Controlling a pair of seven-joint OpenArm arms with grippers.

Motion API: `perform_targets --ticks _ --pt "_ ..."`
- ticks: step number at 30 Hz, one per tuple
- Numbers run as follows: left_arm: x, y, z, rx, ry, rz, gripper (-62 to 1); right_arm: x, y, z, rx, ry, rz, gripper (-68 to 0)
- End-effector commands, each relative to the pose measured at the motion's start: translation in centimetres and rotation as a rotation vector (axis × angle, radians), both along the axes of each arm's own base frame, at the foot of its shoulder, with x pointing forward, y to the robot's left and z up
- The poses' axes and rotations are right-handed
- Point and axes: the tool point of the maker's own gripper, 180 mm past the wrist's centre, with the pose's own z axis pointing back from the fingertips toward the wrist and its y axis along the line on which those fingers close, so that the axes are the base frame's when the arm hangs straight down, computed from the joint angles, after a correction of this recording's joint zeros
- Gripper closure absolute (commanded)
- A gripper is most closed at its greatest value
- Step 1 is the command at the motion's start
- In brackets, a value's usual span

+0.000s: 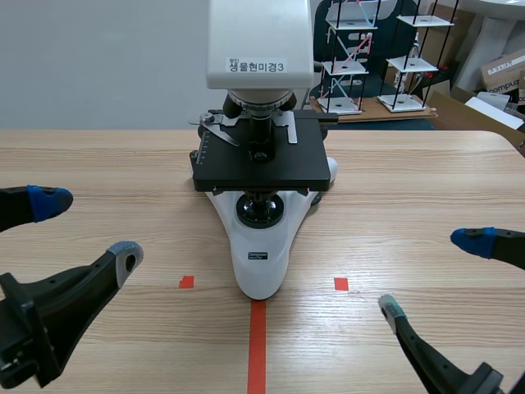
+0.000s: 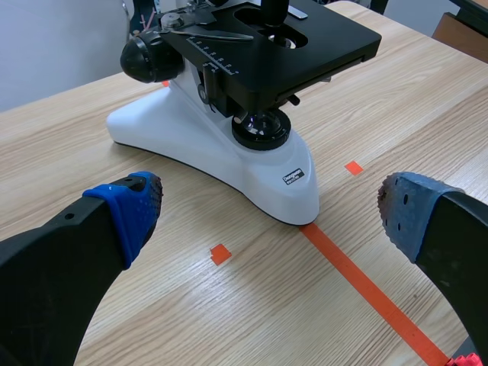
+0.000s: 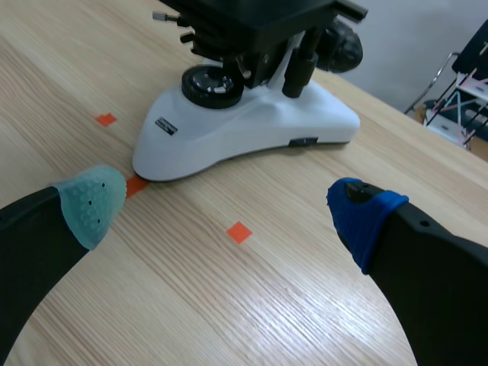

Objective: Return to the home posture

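Black fingers are standing wide apart on both arms, holding nothing. The left gripper [image 1: 86, 228] is hanging low over the wooden table [image 1: 426, 172] at the scene's left. The right gripper [image 1: 431, 273] is doing the same at the scene's right, a little nearer the robot.

Between them the white-and-black microscope [image 1: 261, 250] is sitting on the table at the middle, touched by neither arm. Its long axis is running near to far. The rounded nose of its base is pointing toward the robot and meeting the far end of the orange-red tape line [image 1: 257, 345], while the stage and head are rising at the far side.

From the left gripper the microscope is lying to the right and slightly far; from the right gripper it is lying to the left and far. Each gripper is sitting well apart from the base. I cannot tell which is nearer, since the two gaps are looking much alike.

Judging by this, the arms are looking at or close to a rest pose. Any pull toward the near side and outward is leading away from the microscope, so the way home is appearing free on both sides.
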Motion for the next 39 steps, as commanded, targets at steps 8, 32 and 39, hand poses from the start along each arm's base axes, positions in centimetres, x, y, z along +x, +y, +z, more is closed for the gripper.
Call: perform_targets --ticks 8,32,39 --pt "0.17 -0.16 0.92 -0.019 -0.028 0.001 -59.6 0.71 -0.74 1.02 0.023 -0.032 0.006 -58.0" --pt "0.17 -0.16 0.91 -0.019 -0.027 0.001 -59.6 0.99 -0.17 1.35 0.042 -0.029 0.043 -58.0" --pt "0.17 -0.16 0.91 -0.019 -0.027 0.001 -59.6 0.98 -0.17 1.34 0.041 -0.029 0.043 -58.0"
